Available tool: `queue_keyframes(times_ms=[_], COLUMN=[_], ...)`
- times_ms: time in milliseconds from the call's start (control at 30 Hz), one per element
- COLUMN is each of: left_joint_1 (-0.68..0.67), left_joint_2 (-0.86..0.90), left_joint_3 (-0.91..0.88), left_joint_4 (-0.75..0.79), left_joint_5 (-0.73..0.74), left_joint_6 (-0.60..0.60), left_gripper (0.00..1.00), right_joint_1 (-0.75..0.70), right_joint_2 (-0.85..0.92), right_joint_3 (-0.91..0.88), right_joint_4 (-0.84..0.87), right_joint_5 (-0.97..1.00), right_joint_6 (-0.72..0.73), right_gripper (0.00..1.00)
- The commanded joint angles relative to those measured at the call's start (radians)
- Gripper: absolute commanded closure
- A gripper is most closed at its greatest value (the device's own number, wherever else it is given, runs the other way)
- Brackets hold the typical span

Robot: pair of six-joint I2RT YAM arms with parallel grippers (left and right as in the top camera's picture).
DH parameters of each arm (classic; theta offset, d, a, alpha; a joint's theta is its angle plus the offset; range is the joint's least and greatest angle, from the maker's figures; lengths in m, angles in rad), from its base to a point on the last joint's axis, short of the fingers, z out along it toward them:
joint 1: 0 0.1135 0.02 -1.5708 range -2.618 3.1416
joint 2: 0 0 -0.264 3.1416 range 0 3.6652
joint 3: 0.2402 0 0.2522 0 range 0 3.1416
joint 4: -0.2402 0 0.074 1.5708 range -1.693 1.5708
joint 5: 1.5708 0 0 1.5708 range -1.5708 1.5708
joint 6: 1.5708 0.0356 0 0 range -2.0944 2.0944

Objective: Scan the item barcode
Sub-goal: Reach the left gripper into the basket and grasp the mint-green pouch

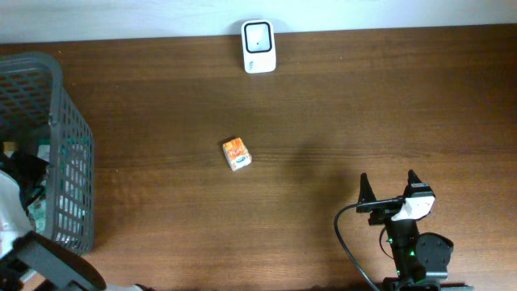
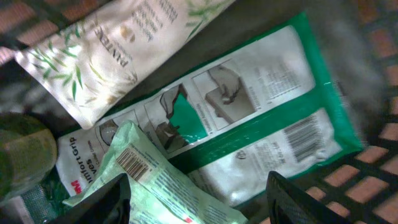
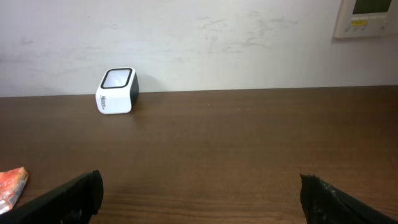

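Basket: a grey mesh basket [image 1: 69, 133] is seen at the left edge of the surface [image 1: 161, 226], with several packets inside.
Left pincer: the left pincer [image 2: 199, 205] is lowered into the basket, its two fingers [image 2: 109, 202] held apart; nothing is seen clamped between them.
Light green packet: a light green packet [image 2: 158, 183] with a barcode is seen between the fingers, just beside the left one; whether it is touched cannot be told.
Green and white pack: a larger green and white pack [image 2: 261, 124] with its own barcode is laid under the light green packet.
White pouch: a white pouch [image 2: 106, 43] printed with bamboo leaves is placed at the upper left of the basket floor.
Orange packet: a small orange packet [image 1: 237, 153] is laid flat near the middle of the surface, well apart from both pincers.
Scanner: a white scanner [image 1: 258, 47] is set at the far edge, against the wall, beyond the orange packet.
Right pincer: the right pincer [image 1: 389, 184] is held at the near right, its fingers spread wide and empty, pointed toward the wall.
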Motion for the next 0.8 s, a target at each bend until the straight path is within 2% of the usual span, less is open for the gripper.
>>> queue_keyframes(times_ms=[0,167,300,400,500,533,600,633,767], left_joint_1=[0.005,0.005,0.005,0.005,0.005,0.005,0.005,0.005,0.005], left_joint_2=[0.063,0.16,0.211,0.225,0.225,0.225,0.225,0.225,0.224], left_joint_3=[-0.006,-0.008,-0.008,-0.008,-0.008,-0.008,-0.008,-0.007,0.015], left_joint_4=[-0.035,-0.093,-0.07,-0.07,-0.07,-0.07,-0.066,-0.066,-0.074], left_joint_5=[0.019,-0.018,-0.042,-0.042,-0.042,-0.042,-0.041,-0.041,-0.033], left_joint_6=[-0.011,-0.01,-0.01,-0.01,-0.01,-0.01,-0.01,-0.01,-0.01], left_gripper=[0.34,0.37,0.34,0.38,0.59,0.72,0.92,0.98,1.0], right_joint_1=[-0.006,-0.006,-0.006,-0.006,-0.006,-0.006,-0.006,-0.006,-0.006], right_joint_2=[-0.006,-0.006,-0.006,-0.006,-0.006,-0.006,-0.006,-0.006,-0.006], right_joint_3=[-0.005,-0.005,-0.005,-0.005,-0.005,-0.005,-0.005,-0.005,-0.005], right_joint_4=[-0.005,-0.005,-0.005,-0.005,-0.005,-0.005,-0.005,-0.005,-0.005], right_joint_5=[-0.01,-0.01,-0.01,-0.01,-0.01,-0.01,-0.01,-0.01,-0.01], right_joint_6=[-0.006,-0.006,-0.006,-0.006,-0.006,-0.006,-0.006,-0.006,-0.006], right_gripper=[0.02,0.02,0.02,0.01,0.01,0.02,0.02,0.02,0.02])
